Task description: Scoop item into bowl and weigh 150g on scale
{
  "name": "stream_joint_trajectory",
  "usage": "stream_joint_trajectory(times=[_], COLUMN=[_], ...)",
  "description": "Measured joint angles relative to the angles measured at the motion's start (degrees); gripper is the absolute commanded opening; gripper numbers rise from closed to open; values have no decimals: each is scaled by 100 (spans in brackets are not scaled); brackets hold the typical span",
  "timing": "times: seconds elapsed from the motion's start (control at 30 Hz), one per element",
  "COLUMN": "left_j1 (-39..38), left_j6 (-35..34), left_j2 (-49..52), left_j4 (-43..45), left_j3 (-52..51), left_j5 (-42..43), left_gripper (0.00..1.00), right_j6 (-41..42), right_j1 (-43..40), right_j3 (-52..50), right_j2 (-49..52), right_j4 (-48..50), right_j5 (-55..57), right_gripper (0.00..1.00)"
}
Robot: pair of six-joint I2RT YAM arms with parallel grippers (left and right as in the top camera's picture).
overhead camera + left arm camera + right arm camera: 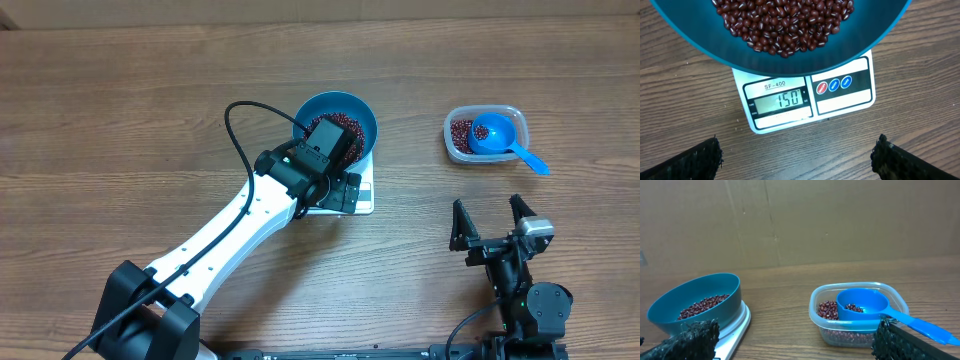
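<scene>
"Beans, small, dark red-brown: where are they kept?"

"Main lot: heaped in the blue bowl. Second lot: in the clear tub. A few more sit inside the blue scoop, which lies in that tub with its handle out over the rim."

"Position of the bowl?"

"On the white scale, around the middle of the desk. The bowl overhangs the scale's back part. The display at the front shows 150."

"Left end effector?"

"Above the front part of the scale, facing down. Fingers spread wide, nothing between them."

"Right end effector?"

"At the front right of the desk, near the tub but apart from it. Fingers wide apart, empty."
</scene>
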Motion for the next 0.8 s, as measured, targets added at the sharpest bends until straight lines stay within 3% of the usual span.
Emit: stream_joint_trajectory(times=[0.6,0.8], left_j1=[2,7], left_j6=[2,2], left_j2=[-42,-699], left_j4=[-13,-22], left_j3=[0,-4], left_j5=[-33,-177], left_gripper=[99,99], right_j6=[0,0], right_j1=[0,0], right_j3=[0,0], right_j2=[0,0], right_j4=[-2,-2], right_j5=[0,0], right_gripper=[100,100])
